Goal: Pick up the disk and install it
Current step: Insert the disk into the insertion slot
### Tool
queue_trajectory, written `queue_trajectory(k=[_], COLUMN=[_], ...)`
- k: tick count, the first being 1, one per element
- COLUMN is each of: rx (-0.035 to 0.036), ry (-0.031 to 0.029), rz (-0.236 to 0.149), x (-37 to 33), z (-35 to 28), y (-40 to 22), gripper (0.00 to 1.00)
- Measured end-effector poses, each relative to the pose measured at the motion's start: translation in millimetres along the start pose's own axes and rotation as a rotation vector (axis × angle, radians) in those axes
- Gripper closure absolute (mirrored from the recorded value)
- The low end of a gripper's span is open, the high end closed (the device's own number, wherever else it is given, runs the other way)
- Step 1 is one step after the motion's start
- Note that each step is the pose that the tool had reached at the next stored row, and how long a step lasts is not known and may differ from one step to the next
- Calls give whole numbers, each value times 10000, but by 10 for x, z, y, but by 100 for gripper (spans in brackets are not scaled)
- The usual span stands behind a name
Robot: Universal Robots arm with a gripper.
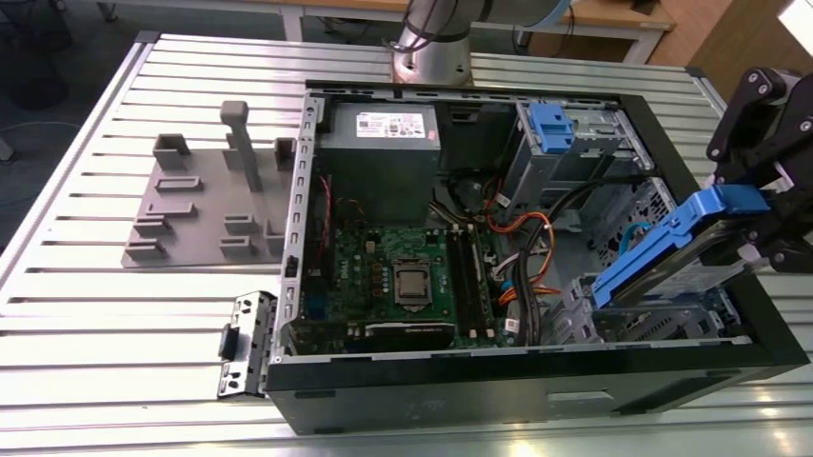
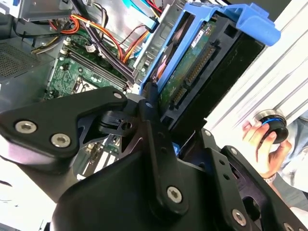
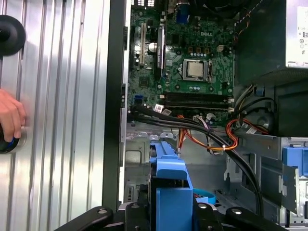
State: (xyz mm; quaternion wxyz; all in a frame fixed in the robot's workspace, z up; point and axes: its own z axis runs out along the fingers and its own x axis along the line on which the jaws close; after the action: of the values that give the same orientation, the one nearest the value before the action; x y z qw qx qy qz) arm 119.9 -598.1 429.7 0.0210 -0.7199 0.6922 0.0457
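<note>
The disk [image 1: 692, 252], in its blue carrier, hangs tilted above the open computer case [image 1: 508, 381], over the drive bay corner at the exterior view's right. In the second wrist view its green circuit-board underside [image 2: 190, 72] faces the camera, the blue frame wrapped around its edges. The gripper [image 1: 763, 243] is clamped on the disk, its black fingers [image 2: 154, 120] pressing the carrier's sides. Inside the case lie the motherboard [image 1: 406, 276], a grey power supply [image 1: 381, 133], orange cables [image 3: 226, 139] and a second blue bracket [image 1: 553, 124]. A person's hand [image 2: 262, 144] rests beside the case on what seems a round knob.
</note>
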Motion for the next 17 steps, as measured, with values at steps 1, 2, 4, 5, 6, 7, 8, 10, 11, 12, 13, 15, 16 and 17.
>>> queue_trajectory(k=[1,2,4,5,6,7,8,10,11,12,13,15,16,17], rx=[0,0,0,-1,-2,-2,-3,-6,-9,-11,-12,-11,-13,-13], ry=[3,3,5,12,28,46,78,158,208,268,315,342,350,349], rz=[0,0,0,1,1,2,3,6,8,10,12,13,15,16], x=[-7,-17,-46,-59,-72,-82,-87,-88,-90,-93,-98,-114,-127,-137], z=[2,5,14,17,21,27,31,43,49,55,62,85,93,102], y=[0,-1,-2,-3,-3,-4,-4,-4,-4,-3,-3,-2,3,5], gripper=[64,64,64,64,64,64,64,64,64,64,64,64,64,64])
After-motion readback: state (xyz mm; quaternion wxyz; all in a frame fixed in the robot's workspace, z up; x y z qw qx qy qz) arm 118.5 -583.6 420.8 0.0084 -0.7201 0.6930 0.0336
